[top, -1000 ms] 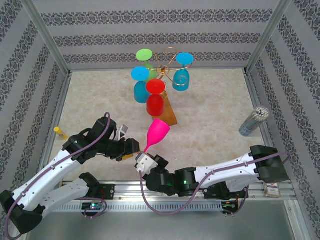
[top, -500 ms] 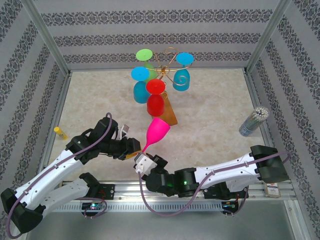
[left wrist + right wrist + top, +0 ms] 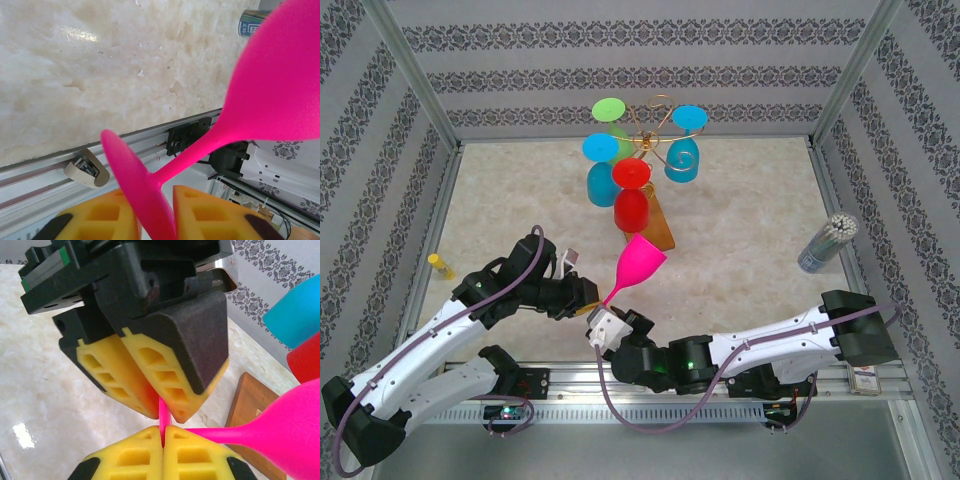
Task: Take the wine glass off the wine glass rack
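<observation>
left gripper point(image 3: 155, 212) just closed onto foot of pink plastic wine glass point(image 3: 638, 262); right gripper point(image 3: 163, 437) pinching it too. already off gold wire rack point(image 3: 663, 140), handover imo

Left arm point(image 3: 430, 345), right arm point(image 3: 770, 345): white shells, black joints | purple cable point(image 3: 532, 240) trailing behind each claw | left gripper point(image 3: 165, 412): black angular housing, green strip at rear | right gripper point(image 3: 163, 432) fingers point(image 3: 127, 460): yellow, honeycomb cut-outs, black rear ends

Patterned walls point(image 3: 640, 60) (grey damask stripes), marble tabletop point(image 3: 750, 230)
</observation>
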Controlling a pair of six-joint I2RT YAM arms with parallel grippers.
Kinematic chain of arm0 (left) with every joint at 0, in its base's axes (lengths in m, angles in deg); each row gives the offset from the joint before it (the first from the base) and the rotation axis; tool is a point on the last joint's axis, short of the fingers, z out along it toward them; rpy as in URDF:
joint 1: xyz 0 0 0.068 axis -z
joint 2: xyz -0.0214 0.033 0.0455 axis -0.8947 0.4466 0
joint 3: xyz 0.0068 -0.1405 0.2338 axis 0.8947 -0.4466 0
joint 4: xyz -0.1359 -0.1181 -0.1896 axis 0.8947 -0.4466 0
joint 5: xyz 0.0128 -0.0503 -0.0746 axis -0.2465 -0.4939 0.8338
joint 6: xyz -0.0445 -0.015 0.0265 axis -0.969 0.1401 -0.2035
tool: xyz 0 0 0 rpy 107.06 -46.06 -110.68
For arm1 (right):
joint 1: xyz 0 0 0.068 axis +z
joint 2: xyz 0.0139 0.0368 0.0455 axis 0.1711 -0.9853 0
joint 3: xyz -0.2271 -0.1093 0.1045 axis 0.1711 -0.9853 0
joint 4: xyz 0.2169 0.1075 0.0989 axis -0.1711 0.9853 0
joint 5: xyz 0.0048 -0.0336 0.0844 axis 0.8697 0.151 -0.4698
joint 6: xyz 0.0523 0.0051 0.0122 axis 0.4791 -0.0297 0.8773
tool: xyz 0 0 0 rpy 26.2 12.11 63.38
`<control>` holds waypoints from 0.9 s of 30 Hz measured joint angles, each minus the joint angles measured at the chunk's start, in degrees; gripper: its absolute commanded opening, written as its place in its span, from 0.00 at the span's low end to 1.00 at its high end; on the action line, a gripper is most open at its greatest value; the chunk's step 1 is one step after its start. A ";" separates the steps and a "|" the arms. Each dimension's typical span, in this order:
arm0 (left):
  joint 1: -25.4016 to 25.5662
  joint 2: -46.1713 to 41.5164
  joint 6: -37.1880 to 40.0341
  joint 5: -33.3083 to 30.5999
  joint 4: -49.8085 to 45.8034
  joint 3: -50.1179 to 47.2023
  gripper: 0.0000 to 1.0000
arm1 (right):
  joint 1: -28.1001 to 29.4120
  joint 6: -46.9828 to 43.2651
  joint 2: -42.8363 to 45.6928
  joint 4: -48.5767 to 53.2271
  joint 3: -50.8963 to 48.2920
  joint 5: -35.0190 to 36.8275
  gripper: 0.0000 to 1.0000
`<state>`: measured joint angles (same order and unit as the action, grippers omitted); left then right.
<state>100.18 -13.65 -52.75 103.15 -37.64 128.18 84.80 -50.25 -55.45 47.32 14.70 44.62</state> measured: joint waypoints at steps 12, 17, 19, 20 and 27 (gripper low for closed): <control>0.00 -0.59 -1.22 0.92 1.97 -0.15 0.00 | 0.00 -0.74 1.31 1.42 0.24 -2.49 0.00; 0.00 -1.84 -1.20 0.68 2.14 -0.46 0.00 | 0.00 -0.76 1.38 3.13 1.38 -3.21 0.04; 0.00 -2.60 -1.20 0.59 2.36 -0.85 0.00 | 0.00 -0.74 1.49 3.58 1.66 -3.74 0.09; 0.00 -2.97 -1.20 0.63 2.60 -1.16 0.00 | 0.00 -0.81 1.60 3.72 1.68 -3.93 0.09; 0.09 -5.66 -0.83 -2.12 6.97 -5.53 0.00 | 0.02 0.46 3.50 6.23 4.24 -6.51 0.17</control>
<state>100.27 -19.31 -53.58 101.03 -30.67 122.65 84.82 -49.79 -51.95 53.55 18.94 38.11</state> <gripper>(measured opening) 0.063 0.157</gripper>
